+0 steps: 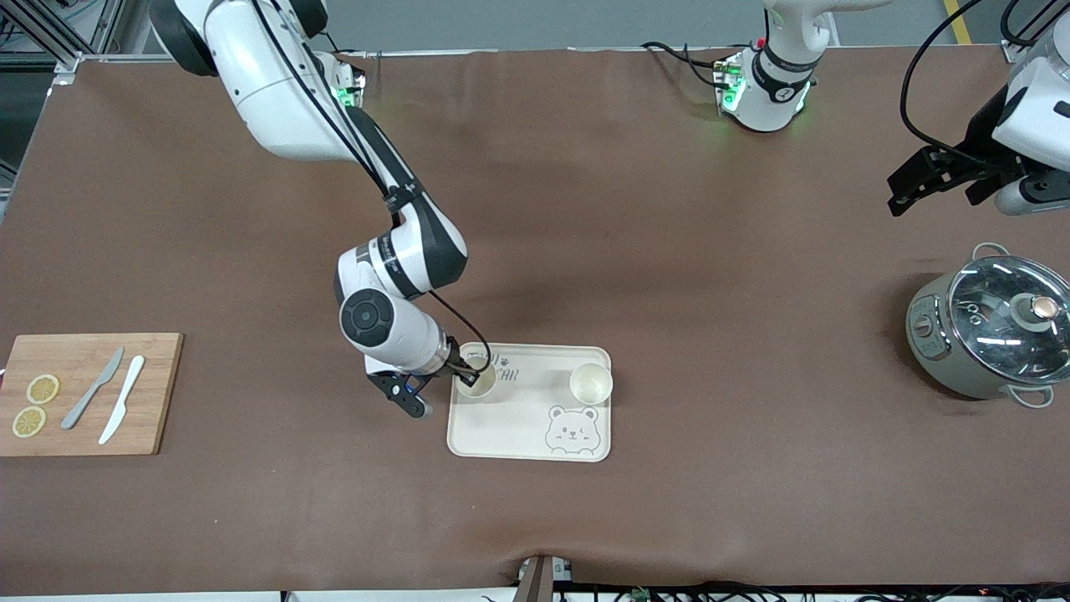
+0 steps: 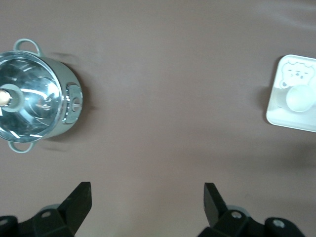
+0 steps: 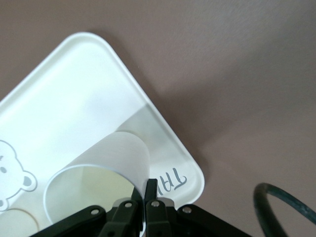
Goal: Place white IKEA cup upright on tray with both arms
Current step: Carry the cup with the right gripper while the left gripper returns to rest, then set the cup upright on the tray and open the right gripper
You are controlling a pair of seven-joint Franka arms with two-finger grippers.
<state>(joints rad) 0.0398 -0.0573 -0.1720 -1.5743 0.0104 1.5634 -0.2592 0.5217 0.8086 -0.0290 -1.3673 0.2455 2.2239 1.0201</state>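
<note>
The cream tray (image 1: 518, 418) with its bear drawing lies in the middle of the table. My right gripper (image 1: 470, 378) is shut on the rim of a white cup (image 1: 476, 388), mouth up, over the tray's lettered corner toward the right arm's end. In the right wrist view the fingers (image 3: 149, 185) pinch the cup's wall (image 3: 106, 158) above the tray (image 3: 74, 74); whether its base touches I cannot tell. A second white cup (image 1: 591, 383) stands upright on the tray's corner toward the left arm's end. My left gripper (image 1: 896, 194) waits open and empty (image 2: 148, 186) above bare table.
A grey pot with a glass lid (image 1: 991, 326) stands at the left arm's end of the table (image 2: 34, 96). A wooden cutting board (image 1: 88, 393) with lemon slices and two knives lies at the right arm's end.
</note>
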